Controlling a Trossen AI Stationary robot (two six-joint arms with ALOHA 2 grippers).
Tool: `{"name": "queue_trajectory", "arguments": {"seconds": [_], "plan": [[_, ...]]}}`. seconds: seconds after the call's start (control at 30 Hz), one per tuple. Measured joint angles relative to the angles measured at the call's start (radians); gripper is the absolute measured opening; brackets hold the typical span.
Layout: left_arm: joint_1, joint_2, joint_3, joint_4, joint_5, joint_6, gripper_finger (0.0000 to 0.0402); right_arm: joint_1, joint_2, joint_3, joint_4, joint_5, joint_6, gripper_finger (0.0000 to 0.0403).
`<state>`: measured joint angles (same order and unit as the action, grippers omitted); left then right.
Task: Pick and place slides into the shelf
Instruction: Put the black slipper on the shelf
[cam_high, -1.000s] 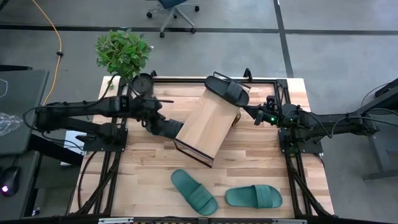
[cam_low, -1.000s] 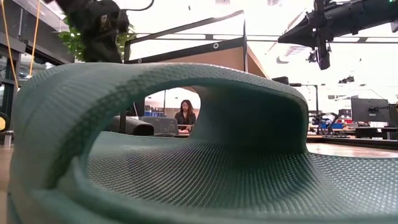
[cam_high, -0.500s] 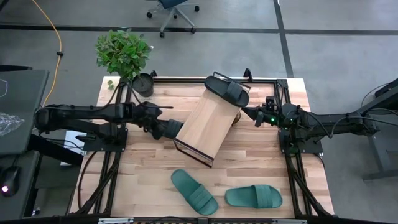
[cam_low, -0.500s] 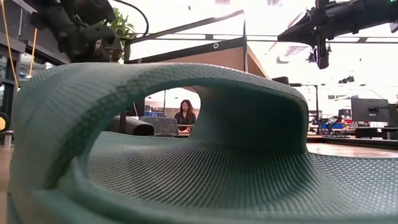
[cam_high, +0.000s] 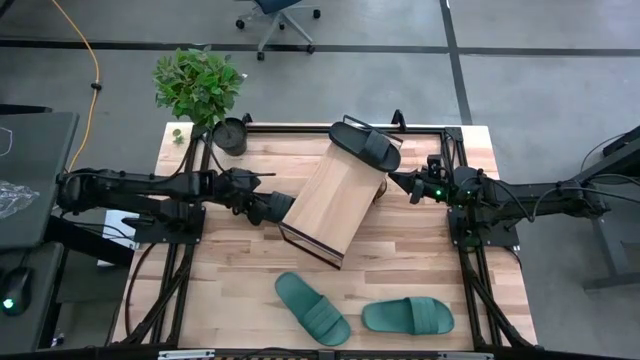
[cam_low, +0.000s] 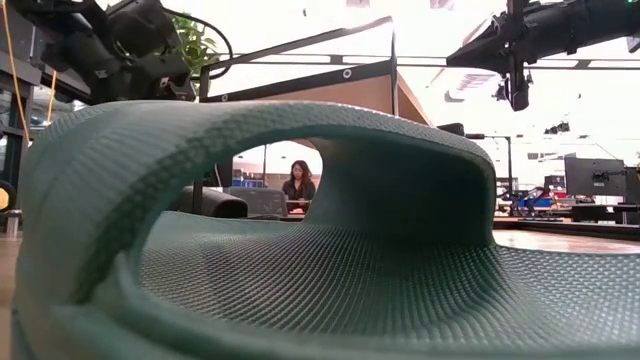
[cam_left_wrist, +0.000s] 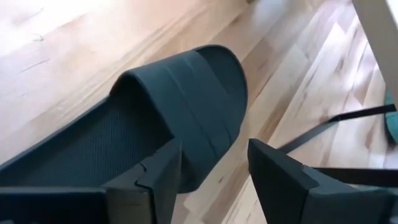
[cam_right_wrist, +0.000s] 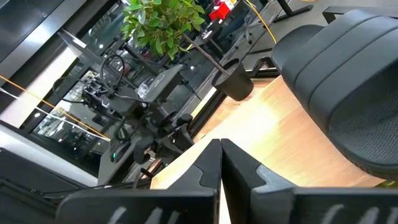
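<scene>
Grey floor surrounds the wooden worktop (cam_high: 400, 260), where the left tool (cam_left_wrist: 211, 171) stands spread, released, fingers (cam_left_wrist: 158, 180) beside a black slide (cam_left_wrist: 155, 121) lying by the slanted shelf (cam_high: 335, 200). Right tool (cam_right_wrist: 219, 165), clenched, hangs empty near it.

The high camera looked straight down on the whole tabletop (cam_high: 400, 250). The low camera sat at tabletop height, pressed close against a teal slide (cam_low: 300, 260). Each wrist camera faced forward past its fingers; all saw the shelf (cam_high: 335, 200).
</scene>
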<state>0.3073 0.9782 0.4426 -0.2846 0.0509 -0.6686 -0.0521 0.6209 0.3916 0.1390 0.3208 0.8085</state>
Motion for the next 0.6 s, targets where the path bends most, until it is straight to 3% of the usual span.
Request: {"name": "queue_trajectory", "arguments": {"seconds": [0.27, 0.6], "plan": [[0.000, 0.006, -0.001, -0.002, -0.044, -0.010, 0.0179, 0.000, 0.000, 0.000, 0.000, 0.001, -0.002, 0.0000], [0.000, 0.092, -0.001, 0.010, -0.020, -0.077, 0.0179, 0.000, 0.000, 0.000, 0.000, 0.010, -0.002, 0.0000]]}}
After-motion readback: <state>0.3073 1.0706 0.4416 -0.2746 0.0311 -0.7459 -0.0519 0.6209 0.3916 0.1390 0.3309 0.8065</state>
